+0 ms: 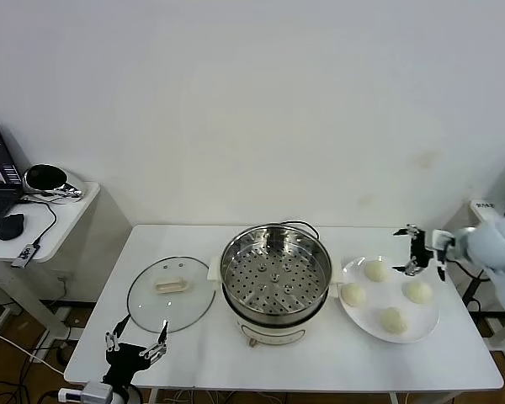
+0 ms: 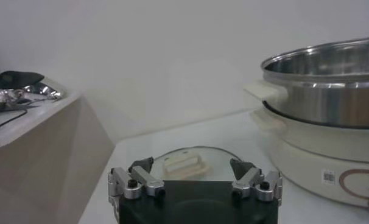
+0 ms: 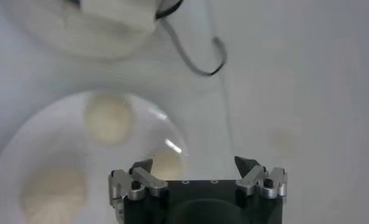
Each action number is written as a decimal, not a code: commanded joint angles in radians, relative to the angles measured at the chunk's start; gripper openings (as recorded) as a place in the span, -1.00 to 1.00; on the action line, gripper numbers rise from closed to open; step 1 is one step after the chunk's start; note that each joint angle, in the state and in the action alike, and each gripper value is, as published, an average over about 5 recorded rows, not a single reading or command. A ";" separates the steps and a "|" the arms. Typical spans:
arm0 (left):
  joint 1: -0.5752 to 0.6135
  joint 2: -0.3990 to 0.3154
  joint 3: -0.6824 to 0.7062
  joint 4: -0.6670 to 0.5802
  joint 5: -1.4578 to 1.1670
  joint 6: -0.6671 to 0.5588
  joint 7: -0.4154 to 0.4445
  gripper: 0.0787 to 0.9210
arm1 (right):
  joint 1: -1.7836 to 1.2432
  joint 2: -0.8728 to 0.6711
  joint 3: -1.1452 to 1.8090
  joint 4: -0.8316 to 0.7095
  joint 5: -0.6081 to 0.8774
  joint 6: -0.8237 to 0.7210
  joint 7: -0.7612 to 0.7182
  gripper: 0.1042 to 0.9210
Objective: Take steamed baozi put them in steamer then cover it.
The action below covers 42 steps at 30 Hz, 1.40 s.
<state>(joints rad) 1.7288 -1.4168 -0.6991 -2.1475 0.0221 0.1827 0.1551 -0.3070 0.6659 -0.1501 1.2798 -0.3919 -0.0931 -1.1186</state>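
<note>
Baozi work starts from the steamer [image 1: 276, 282], the biggest thing on the white surface [image 1: 194, 353] and the landmark for everything else: it stands in the middle with its perforated tray bare and uncovered, which reads as ready for loading. To the steamer's left, just beside its cream handle, the cover [image 1: 170, 296] lies flat with its handle up, probably parked there so the pot mouth stays free until the buns are in. To the steamer's right a white plate [image 1: 353, 317] sits close against the pot and carries all four steamed baozi [image 1: 391, 319], spread apart from one another, so none has been moved across yet. A black cord [image 3: 196, 58] trails from behind the steamer toward the plate side. The right hand [image 1: 417, 252] hangs above the far edge of the plate, on the side away from the steamer, jaws spread wide and holding nothing; its wrist view looks down at a slant, with the buns off to the left, so I judge it is lining up for a first pick. The left hand [image 1: 136, 343] waits raised over the near edge of the surface, in front of the cover and left of the steamer, likewise released and empty, pointed at the cover handle, likely kept there for the covering step.
</note>
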 commanded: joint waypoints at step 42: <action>0.013 -0.011 0.005 0.042 0.014 0.004 0.000 0.77 | 0.151 0.340 -0.116 -0.550 -0.288 0.097 0.033 0.75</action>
<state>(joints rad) 1.7414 -1.4276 -0.6944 -2.1069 0.0358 0.1867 0.1554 -0.1598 0.9922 -0.2652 0.7537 -0.6659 0.0017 -1.0916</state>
